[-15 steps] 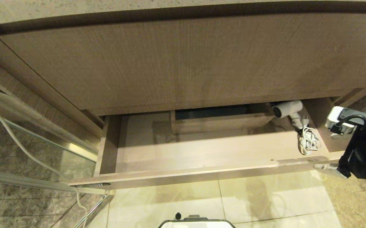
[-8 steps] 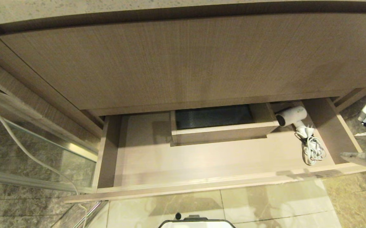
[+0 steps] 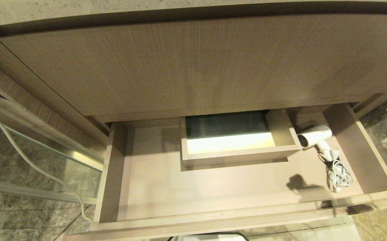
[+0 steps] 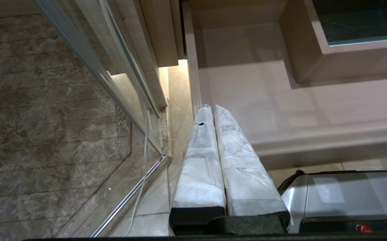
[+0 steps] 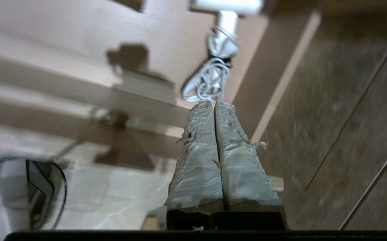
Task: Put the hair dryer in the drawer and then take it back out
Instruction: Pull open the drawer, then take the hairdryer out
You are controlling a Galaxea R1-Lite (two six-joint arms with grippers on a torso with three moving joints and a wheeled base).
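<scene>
The drawer (image 3: 153, 187) stands pulled well out from under the taller wood-grain panel (image 3: 193, 63), its light-brown floor lit and open to the head view. A boxed rectangular cut-out (image 3: 235, 155) sits in its middle against the back, showing a dark surface and a bright strip through it.

The hair dryer (image 3: 314, 135) lies on the drawer floor in the right-hand section, between the cut-out's right wall and the drawer's right side wall (image 3: 361, 150). Its fat white barrel lies flat, long axis running across the drawer with a slight tilt — the dark round mouth faces left, just beside the corner of the cut-out, and the rear end points toward the right wall. The short handle (image 3: 325, 151) angles off toward the drawer's front and right, and the bundled white cord (image 3: 339, 174) lies in a loose coil at its end, near the front rail.

The right gripper (image 5: 214, 104) hangs outside the drawer past its right front corner, its wrapped fingers (image 5: 198, 157) pressed together and holding nothing; in the right wrist view the cord bundle shows just beyond the tips — whether they touch it cannot be told. The left gripper (image 4: 212, 107) is parked near the drawer's left front corner, fingers likewise pressed together and empty.
</scene>
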